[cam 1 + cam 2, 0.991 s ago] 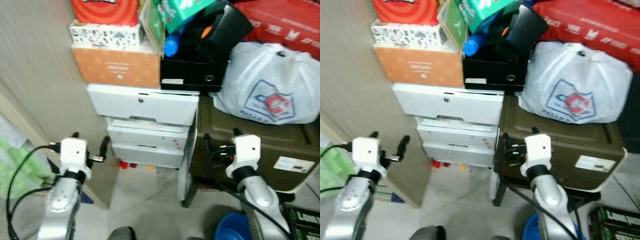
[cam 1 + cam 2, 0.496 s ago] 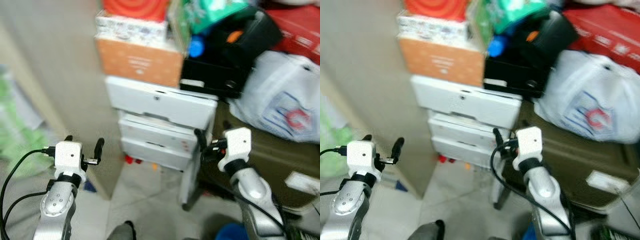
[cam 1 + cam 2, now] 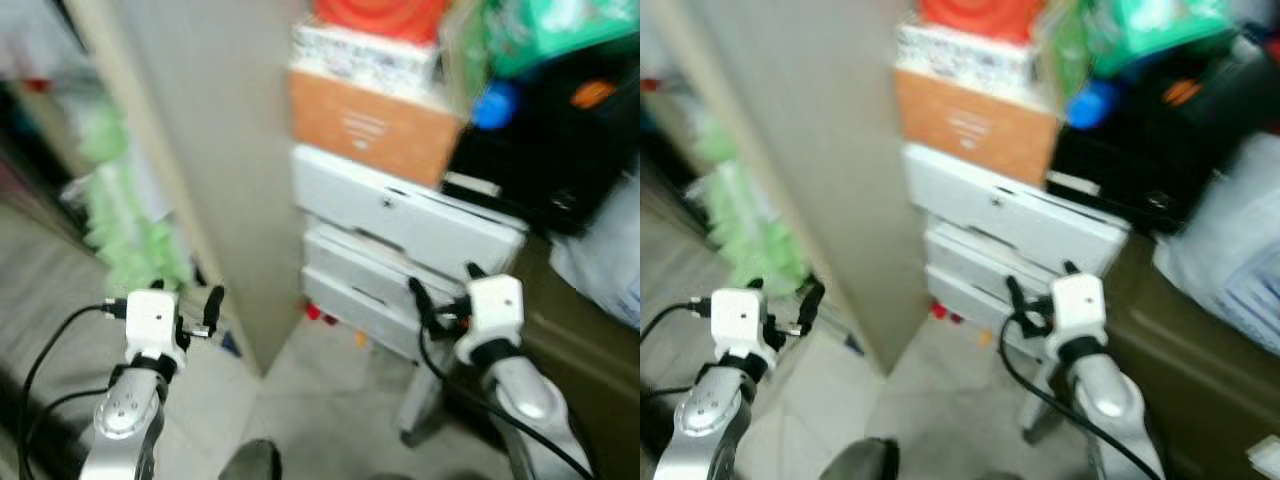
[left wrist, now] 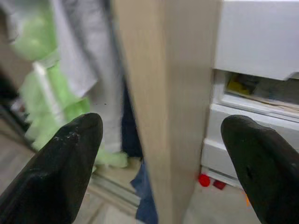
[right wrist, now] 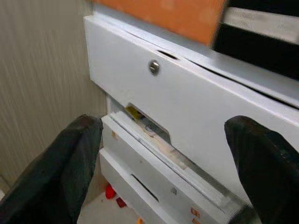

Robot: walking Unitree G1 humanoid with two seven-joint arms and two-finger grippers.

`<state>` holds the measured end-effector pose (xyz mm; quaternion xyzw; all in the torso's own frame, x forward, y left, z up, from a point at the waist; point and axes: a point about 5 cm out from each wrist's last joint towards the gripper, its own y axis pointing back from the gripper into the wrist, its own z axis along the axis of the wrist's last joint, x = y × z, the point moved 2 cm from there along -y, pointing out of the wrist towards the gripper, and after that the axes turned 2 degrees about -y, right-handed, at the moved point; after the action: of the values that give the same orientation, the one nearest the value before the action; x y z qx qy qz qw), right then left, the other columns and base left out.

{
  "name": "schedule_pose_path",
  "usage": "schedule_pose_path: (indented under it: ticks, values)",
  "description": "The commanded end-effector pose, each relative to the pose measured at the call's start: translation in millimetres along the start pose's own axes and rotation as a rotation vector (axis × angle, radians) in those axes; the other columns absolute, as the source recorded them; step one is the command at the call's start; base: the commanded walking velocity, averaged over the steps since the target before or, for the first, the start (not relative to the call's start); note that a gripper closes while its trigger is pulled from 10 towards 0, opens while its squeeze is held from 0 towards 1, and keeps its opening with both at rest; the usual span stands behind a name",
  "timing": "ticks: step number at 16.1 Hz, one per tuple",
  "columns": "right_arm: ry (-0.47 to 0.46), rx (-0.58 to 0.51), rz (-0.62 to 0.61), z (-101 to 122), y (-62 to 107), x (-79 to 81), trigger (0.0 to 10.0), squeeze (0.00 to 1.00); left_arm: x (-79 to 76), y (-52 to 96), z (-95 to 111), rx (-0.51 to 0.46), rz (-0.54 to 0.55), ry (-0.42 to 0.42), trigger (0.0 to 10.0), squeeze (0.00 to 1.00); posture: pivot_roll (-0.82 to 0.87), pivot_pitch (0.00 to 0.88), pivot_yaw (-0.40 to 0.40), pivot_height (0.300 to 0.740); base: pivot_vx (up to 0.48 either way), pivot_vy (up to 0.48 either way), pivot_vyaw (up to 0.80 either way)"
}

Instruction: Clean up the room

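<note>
Silver arms, seemingly smooth through the blur, end in white wrist blocks trailing black cables.

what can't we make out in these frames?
- Head views: motion blur; print on the orange box unreadable.
- Left wrist view: beige panel hides what lies behind it.
- Right wrist view: contents of the white drawers show through a slit, unidentifiable.
- Small red bits on the floor: too small to identify.

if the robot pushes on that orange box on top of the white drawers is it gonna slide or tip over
Probably slide rather than tip: the orange box looks wide and low. It would likely resist, since a patterned box and a red item sit on it. Those could shift or topple.
</note>
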<state>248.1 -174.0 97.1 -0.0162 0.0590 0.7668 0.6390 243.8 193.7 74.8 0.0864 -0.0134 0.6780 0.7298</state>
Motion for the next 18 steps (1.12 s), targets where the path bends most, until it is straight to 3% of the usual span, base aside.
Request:
schedule_pose_path:
  ticks: [1,4,5,8,10,13,15,16,18]
  values:
    - [-0.009,-0.022,0.017,5.1,-2.2,4.2,10.0,0.00,3.5,0.3,0.8,-0.001,0.005,-0.015,10.0,0.00,-0.04,0.099,-0.040,0.740,0.000,0.000,0.80]
    - [0.005,-0.028,0.023,0.8,-9.9,4.8,10.0,0.00,-4.4,-11.6,-5.1,0.008,-0.010,-0.008,10.0,0.00,-0.04,0.021,-0.022,0.740,0.000,0.000,0.17]
    - [0.009,-0.036,0.023,1.5,-13.2,5.3,10.0,0.00,-10.3,-16.1,-6.9,0.020,-0.067,0.026,10.0,0.00,-0.04,0.000,-0.021,0.740,0.000,0.000,0.00]
    - [0.018,-0.019,-0.022,-5.1,-27.7,-2.4,10.0,0.00,-17.3,-37.5,-6.6,-0.001,-0.107,-0.017,10.0,0.00,-0.01,0.000,-0.039,0.740,0.000,0.000,0.00]
    - [0.007,-0.017,-0.020,-5.8,-32.7,-1.7,10.0,0.00,-17.1,-41.5,-6.1,-0.006,-0.109,-0.014,10.0,0.00,-0.03,0.000,-0.012,0.740,0.000,0.000,0.00]
    - [0.064,0.009,0.155,-13.5,-18.6,14.7,10.0,0.00,-13.8,-28.5,-25.3,0.040,-0.120,-0.003,10.0,0.00,-0.07,0.000,0.019,0.740,0.000,0.000,0.00]
    - [0.109,0.056,0.201,-27.2,-12.8,5.2,10.0,0.00,-9.6,-24.9,-49.7,0.121,-0.094,-0.003,10.0,0.00,-0.05,0.000,0.025,0.740,0.000,0.000,0.00]
    - [0.121,0.062,0.210,-24.8,-13.5,2.5,10.0,0.00,-7.3,-23.8,-51.7,0.137,-0.083,0.002,10.0,0.00,-0.05,0.000,0.025,0.740,0.000,0.000,0.00]
    - [0.111,0.040,0.246,-20.2,-15.8,14.6,10.0,0.00,-1.8,-16.5,-52.7,0.151,-0.085,0.037,10.0,0.00,-0.06,0.000,0.005,0.740,0.000,0.000,0.00]
